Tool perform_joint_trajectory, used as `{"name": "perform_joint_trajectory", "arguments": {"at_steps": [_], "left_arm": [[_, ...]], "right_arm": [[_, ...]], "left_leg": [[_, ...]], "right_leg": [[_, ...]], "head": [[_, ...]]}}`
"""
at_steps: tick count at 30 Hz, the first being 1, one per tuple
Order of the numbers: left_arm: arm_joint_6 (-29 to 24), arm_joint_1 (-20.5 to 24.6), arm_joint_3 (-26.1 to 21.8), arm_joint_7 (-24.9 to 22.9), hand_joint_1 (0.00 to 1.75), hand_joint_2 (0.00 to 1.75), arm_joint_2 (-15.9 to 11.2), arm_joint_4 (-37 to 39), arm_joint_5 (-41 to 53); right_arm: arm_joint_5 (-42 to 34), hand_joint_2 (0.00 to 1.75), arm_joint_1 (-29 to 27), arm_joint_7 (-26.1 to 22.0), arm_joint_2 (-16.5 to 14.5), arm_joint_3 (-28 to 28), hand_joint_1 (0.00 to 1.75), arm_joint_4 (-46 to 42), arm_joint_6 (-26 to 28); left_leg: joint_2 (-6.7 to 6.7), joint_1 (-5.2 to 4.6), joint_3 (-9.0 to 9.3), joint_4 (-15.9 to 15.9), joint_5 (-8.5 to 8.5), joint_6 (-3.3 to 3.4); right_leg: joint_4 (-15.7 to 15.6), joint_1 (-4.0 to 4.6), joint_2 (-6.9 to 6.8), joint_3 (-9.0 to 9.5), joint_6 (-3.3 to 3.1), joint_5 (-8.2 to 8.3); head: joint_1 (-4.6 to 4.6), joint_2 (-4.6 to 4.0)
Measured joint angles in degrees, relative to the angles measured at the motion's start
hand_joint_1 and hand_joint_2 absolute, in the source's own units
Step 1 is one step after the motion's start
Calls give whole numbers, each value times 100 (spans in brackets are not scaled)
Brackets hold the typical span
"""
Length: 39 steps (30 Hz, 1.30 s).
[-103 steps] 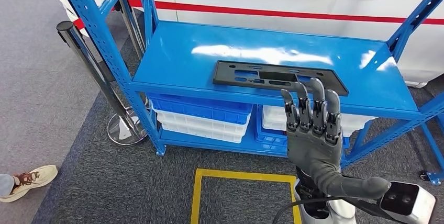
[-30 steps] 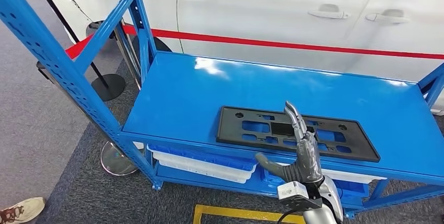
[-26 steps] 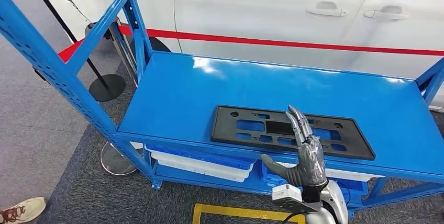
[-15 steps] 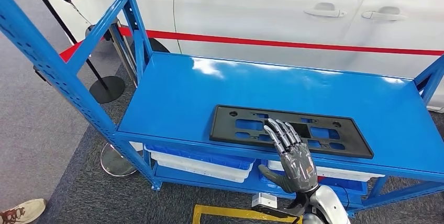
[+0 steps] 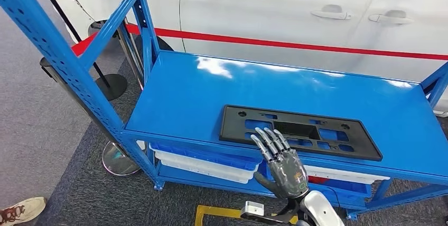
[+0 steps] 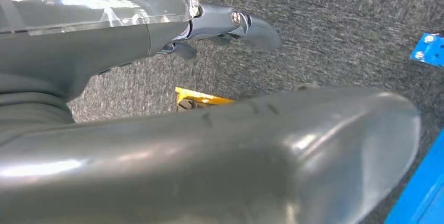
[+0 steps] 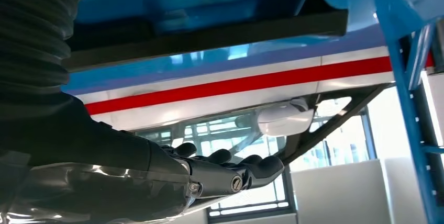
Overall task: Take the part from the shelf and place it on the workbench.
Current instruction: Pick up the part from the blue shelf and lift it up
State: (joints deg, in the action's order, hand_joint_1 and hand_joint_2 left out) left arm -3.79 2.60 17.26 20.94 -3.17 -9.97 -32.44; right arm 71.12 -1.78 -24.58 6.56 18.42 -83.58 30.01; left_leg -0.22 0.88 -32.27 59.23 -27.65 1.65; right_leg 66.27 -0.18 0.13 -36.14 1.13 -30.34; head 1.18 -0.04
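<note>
A flat black plate (image 5: 300, 132) lies on the blue shelf (image 5: 185, 94), its long side running along the front edge. The right hand (image 5: 280, 165) is in front of that edge, fingers spread, empty, fingertips (image 5: 267, 137) over the plate's near edge. The left hand is open and empty.

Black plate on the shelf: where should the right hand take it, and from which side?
Probably the near long edge. The black plate lies flat on the blue shelf, long side along the front lip, and the right hand is open just in front of it. Coming from the front, fingers over the top, thumb under the edge; the slots could also give purchase.
</note>
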Motion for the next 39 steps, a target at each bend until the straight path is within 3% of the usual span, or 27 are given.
{"name": "perform_joint_trajectory", "arguments": {"at_steps": [2, 4, 6, 9, 11, 12, 14, 16, 21, 23, 25, 26, 27, 28, 30, 31, 32, 34, 36, 38, 39], "left_arm": [[18, 10, 37, 8, 0, 0, 2, 0, 27], [20, 11, 50, 15, 0, 0, 1, 0, 28], [20, 9, 56, 21, 0, 0, -2, 0, 28], [18, 3, 60, 32, 0, 0, -4, 0, 26], [18, -7, 62, 48, 0, 0, -4, 0, 26], [18, -13, 63, 59, 0, 0, -5, 0, 26], [18, -18, 66, 77, 0, 0, -10, 0, 27], [19, -10, 75, 82, 0, 0, -14, 0, 27], [20, -19, 109, 85, 0, 0, -11, 2, 27], [20, -19, 113, 85, 0, 0, -9, 2, 26], [20, -18, 119, 85, 0, 0, -15, 2, 32], [24, -20, 127, 85, 0, 0, -19, 2, 40], [28, -22, 138, 84, 0, 0, -22, 2, 49], [33, -22, 148, 84, 0, 0, -24, 2, 58], [45, -17, 171, 82, 0, 0, -15, 2, 70], [53, -11, 181, 82, 0, 0, -10, 2, 74], [61, -6, 191, 81, 0, 0, -4, 2, 77], [78, -2, 203, 76, 0, 0, -1, 2, 80], [86, -2, 215, 71, 0, 0, -6, 2, 85], [88, 0, 232, 66, 0, 0, -14, 2, 90], [89, 1, 240, 64, 0, 0, -16, 2, 95]], "right_arm": [[267, 175, 164, 220, 4, 331, 0, 228, 90], [279, 175, 256, 333, 0, 490, 0, 361, 171], [243, 175, 372, 412, -35, 612, 0, 481, 307], [235, 175, 646, 479, -161, 788, 0, 729, 471], [342, 175, 803, 517, -245, 928, 0, 923, 493], [422, 175, 880, 548, -287, 1004, 0, 1026, 489], [569, 175, 1058, 626, -391, 1159, 0, 1246, 466], [649, 175, 1250, 677, -487, 1295, 0, 1447, 429], [661, 175, 1559, 696, -642, 1506, 0, 1817, 396], [600, 175, 1696, 732, -687, 1556, 0, 1977, 427], [525, 175, 1837, 806, -741, 1593, 0, 2164, 459], [502, 175, 1888, 845, -767, 1604, 0, 2247, 470], [489, 175, 1934, 878, -793, 1612, 0, 2323, 478], [490, 175, 1984, 915, -818, 1617, 0, 2387, 485], [529, 175, 2108, 1011, -879, 1622, 0, 2505, 488], [555, 175, 2177, 1064, -912, 1623, 0, 2569, 487], [580, 175, 2242, 1111, -940, 1626, 0, 2635, 485], [608, 175, 2349, 1194, -982, 1629, 0, 2787, 489], [624, 175, 2436, 1273, -1019, 1629, 0, 2934, 509], [636, 175, 2536, 1320, -1067, 1629, 0, 3091, 556], [642, 175, 2579, 1340, -1084, 1629, 0, 3180, 584]], "left_leg": [[-2, 3, -7, -11, 10, -60], [1, 5, -16, -33, 21, -135], [1, -8, -73, 125, -100, -187], [0, -12, -508, 1090, -592, -220], [1, -10, -731, 1533, -684, -246], [2, -7, -698, 1445, -567, -257], [6, 5, -370, 745, -185, -266], [1, 8, -108, 175, 7, -230], [-15, -4, -116, 73, 51, -78], [-6, 17, -127, 52, 78, -33], [-1, 15, -148, 51, 87, -16], [-1, 14, -152, 51, 88, -14], [-5, 12, -151, 52, 89, -14], [-10, 7, -145, 51, 88, -14], [-17, -5, -127, 45, 89, -17], [-19, -11, -126, 39, 93, -29], [-17, -11, -132, 32, 100, -47], [-14, -3, -136, -7, 127, -111], [-7, -7, -125, -23, 106, -173], [-6, -15, -258, 304, -118, -209], [-6, -12, -408, 643, -295, -223]], "right_leg": [[-764, 51, 1, 351, -108, 348], [-836, 45, -2, 361, -149, 370], [-957, 10, -19, 410, -196, 425], [-1002, 8, -30, 426, -242, 457], [-967, 16, -29, 415, -252, 445], [-941, 15, -28, 411, -251, 433], [-859, 6, -20, 398, -220, 385], [-751, 20, -9, 353, -166, 332], [-637, 26, -8, 269, -56, 272], [-190, 2, -11, 63, 10, -12], [546, -21, -13, -287, 62, -352], [794, -27, -14, -406, 69, -413], [847, -27, -14, -435, 61, -364], [676, -19, -12, -355, 35, -208], [-81, 23, -9, 7, -74, 201], [-421, 47, -10, 163, -132, 328], [-641, 72, -10, 258, -180, 380], [-775, 100, -11, 297, -230, 378], [-927, 61, -19, 366, -259, 443], [-1070, 19, -33, 438, -276, 514], [-1085, 27, -39, 447, -283, 522]], "head": [[-6, 0], [-11, 0], [-7, 0], [-2, 0], [-2, 0], [-2, 0], [-3, 0], [-4, 0], [-9, 0], [-21, 0], [-29, 0], [-28, 0], [-28, 0], [-29, 0], [-27, -1], [-26, -1], [-30, -1], [-42, 0], [-47, 0], [-41, 0], [-39, 0]]}}
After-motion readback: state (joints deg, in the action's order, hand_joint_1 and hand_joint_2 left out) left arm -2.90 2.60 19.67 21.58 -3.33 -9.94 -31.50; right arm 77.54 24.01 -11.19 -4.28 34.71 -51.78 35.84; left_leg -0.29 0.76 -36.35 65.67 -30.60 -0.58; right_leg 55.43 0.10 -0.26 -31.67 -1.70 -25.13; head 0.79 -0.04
